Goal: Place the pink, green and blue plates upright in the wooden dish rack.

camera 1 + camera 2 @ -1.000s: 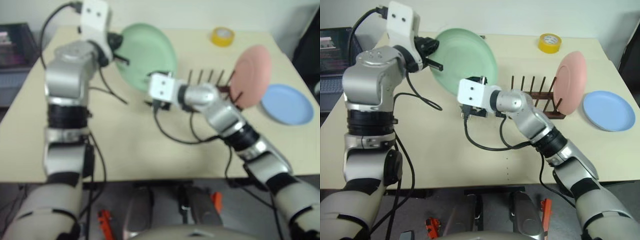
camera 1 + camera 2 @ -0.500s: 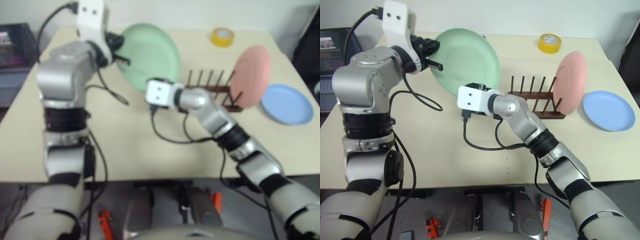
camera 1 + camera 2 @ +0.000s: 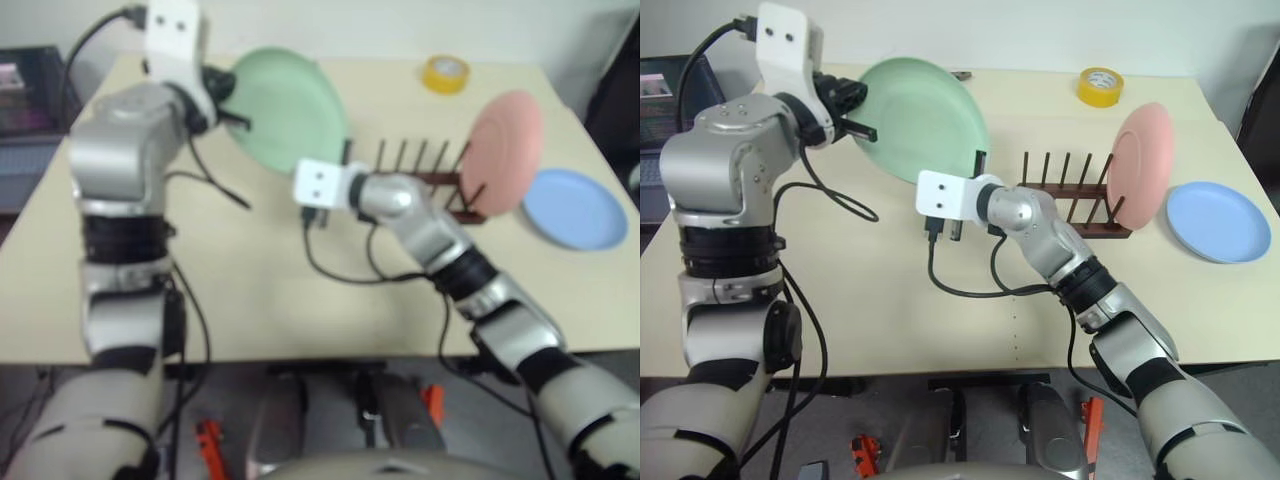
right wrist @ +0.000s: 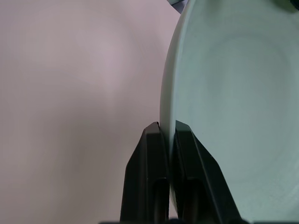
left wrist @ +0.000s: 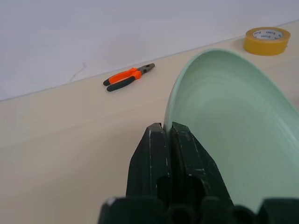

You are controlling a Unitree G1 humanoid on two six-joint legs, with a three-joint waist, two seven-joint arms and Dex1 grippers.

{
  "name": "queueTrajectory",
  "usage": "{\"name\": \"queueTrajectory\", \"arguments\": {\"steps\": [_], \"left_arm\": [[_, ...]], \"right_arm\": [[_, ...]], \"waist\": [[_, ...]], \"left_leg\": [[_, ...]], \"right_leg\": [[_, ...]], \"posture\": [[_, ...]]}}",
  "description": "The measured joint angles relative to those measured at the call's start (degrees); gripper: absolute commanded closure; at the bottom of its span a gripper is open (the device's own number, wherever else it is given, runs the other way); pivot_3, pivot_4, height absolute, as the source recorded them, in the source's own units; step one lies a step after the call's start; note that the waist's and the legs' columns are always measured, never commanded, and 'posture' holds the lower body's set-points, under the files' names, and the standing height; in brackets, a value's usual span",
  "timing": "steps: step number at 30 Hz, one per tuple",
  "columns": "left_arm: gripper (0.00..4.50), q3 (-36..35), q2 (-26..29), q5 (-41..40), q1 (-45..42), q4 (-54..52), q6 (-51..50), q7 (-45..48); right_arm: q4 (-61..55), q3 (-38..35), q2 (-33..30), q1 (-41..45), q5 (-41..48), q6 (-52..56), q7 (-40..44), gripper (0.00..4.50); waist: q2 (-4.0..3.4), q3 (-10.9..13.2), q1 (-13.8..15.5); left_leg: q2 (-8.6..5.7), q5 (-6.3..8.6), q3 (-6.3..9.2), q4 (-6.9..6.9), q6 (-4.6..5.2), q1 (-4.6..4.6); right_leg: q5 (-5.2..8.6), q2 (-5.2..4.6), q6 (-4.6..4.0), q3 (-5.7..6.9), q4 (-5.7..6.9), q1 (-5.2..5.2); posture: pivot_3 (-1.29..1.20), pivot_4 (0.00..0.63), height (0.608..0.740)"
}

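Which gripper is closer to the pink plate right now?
Right. The right gripper pinches the green plate's rim near the dish rack holding the pink plate; the left gripper grips its far edge.

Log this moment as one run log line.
green plate: pinched by left pincer and right pincer | pink plate: upright in rack | blue plate: flat on table

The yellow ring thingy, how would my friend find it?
Start at the beige table and go to its far edge, behind the wooden dish rack. The roll of yellow tape lies flat there by itself. It is much smaller than the plates, and it alone is yellow with a hole through its middle.
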State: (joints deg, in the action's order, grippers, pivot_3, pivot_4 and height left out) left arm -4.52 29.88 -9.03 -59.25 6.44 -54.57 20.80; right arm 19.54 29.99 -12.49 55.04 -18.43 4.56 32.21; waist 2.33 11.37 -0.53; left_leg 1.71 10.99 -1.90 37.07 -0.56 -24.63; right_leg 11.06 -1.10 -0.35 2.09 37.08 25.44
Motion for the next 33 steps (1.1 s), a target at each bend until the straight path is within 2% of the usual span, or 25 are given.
{"name": "queueTrajectory", "arguments": {"steps": [5, 10, 11, 16, 19, 23, 26, 30, 33], "left_arm": [[2.01, -0.86, 0.30, -1.90, -0.05, -0.71, -0.11, 1.44], [0.24, -1.32, 5.05, -5.63, 0.03, -8.16, -2.96, 6.21], [0.04, -2.04, 5.87, -7.12, 0.01, -10.26, -4.05, 7.37], [0.04, -7.04, 9.69, -14.77, 0.24, -17.34, -7.28, 12.57], [0.04, -13.66, 14.09, -20.09, 3.61, -22.35, -5.70, 17.22], [0.04, -27.04, 16.96, -29.69, 15.35, -28.96, -1.76, 26.27], [0.04, -32.37, 20.51, -35.67, 24.75, -31.54, -1.50, 32.60], [0.04, -33.28, 23.89, -37.68, 33.59, -31.57, -0.32, 37.38], [0.04, -27.47, 26.41, -35.49, 41.78, -32.96, 3.44, 41.33]], "right_arm": [[0.59, -0.81, 0.07, -0.05, -0.10, -0.30, 0.25, 4.50], [0.96, -1.48, 0.40, -0.05, -0.08, -0.92, 0.41, 4.50], [0.99, -1.64, 0.51, -0.05, -0.08, -1.10, 0.45, 4.50], [1.10, -1.72, 1.45, -0.07, 0.01, -1.83, 1.30, 4.50], [1.90, -3.27, 2.45, -0.14, 2.20, -1.90, 1.86, 4.50], [-0.31, -14.64, 5.48, -0.10, 15.28, 2.74, 3.91, 4.50], [-6.21, -23.27, 5.29, 2.43, 25.98, 11.21, 5.63, 4.50], [-11.59, -32.14, 0.14, 5.47, 36.26, 22.74, 6.40, 4.50], [-13.67, -37.74, -5.77, 5.59, 42.48, 32.13, 6.23, 4.50]], "waist": [[0.00, 0.00, 0.00], [0.00, 0.00, -0.45], [0.00, 0.00, -0.55], [0.00, 0.00, -1.06], [0.00, 0.00, -1.31], [-0.01, 0.01, -1.43], [-0.02, 0.01, -1.08], [0.01, -0.01, 0.04], [-0.02, 0.00, 0.58]], "left_leg": [[0.01, 0.00, 0.00, 0.00, 0.00, 0.00], [0.02, 0.00, 0.01, -0.06, -0.01, 0.00], [0.03, 0.00, 0.02, -0.06, -0.01, 0.00], [0.02, 0.00, 0.03, -0.03, -0.01, 0.01], [0.04, -0.01, 0.01, -0.07, -0.02, 0.09], [0.18, -0.02, -0.01, -0.11, -0.06, 0.15], [0.17, -0.05, 0.11, -0.10, -0.11, 0.17], [0.06, -0.06, 0.16, -0.06, -0.09, 0.32], [0.00, -0.05, 0.03, -0.10, -0.10, 0.40]], "right_leg": [[0.00, -0.01, 0.00, 0.00, 0.00, 0.00], [0.01, -0.02, -0.01, 0.00, -0.03, 0.01], [0.01, -0.02, -0.02, 0.00, -0.04, 0.01], [0.01, -0.02, -0.02, 0.00, -0.01, 0.00], [0.02, -0.02, -0.02, -0.03, -0.01, -0.03], [0.04, -0.06, -0.08, -0.03, 0.00, -0.04], [0.08, -0.07, -0.14, 0.10, 0.03, -0.11], [0.29, -0.17, -0.50, 0.13, -0.02, -0.32], [0.31, -0.33, -0.53, 0.06, -0.11, -0.37]], "posture": [[0.00, 0.150, 0.740], [0.00, 0.150, 0.740], [0.00, 0.150, 0.740], [0.00, 0.150, 0.740], [0.00, 0.150, 0.740], [0.00, 0.150, 0.740], [0.00, 0.150, 0.740], [0.00, 0.150, 0.740], [0.00, 0.150, 0.740]]}}
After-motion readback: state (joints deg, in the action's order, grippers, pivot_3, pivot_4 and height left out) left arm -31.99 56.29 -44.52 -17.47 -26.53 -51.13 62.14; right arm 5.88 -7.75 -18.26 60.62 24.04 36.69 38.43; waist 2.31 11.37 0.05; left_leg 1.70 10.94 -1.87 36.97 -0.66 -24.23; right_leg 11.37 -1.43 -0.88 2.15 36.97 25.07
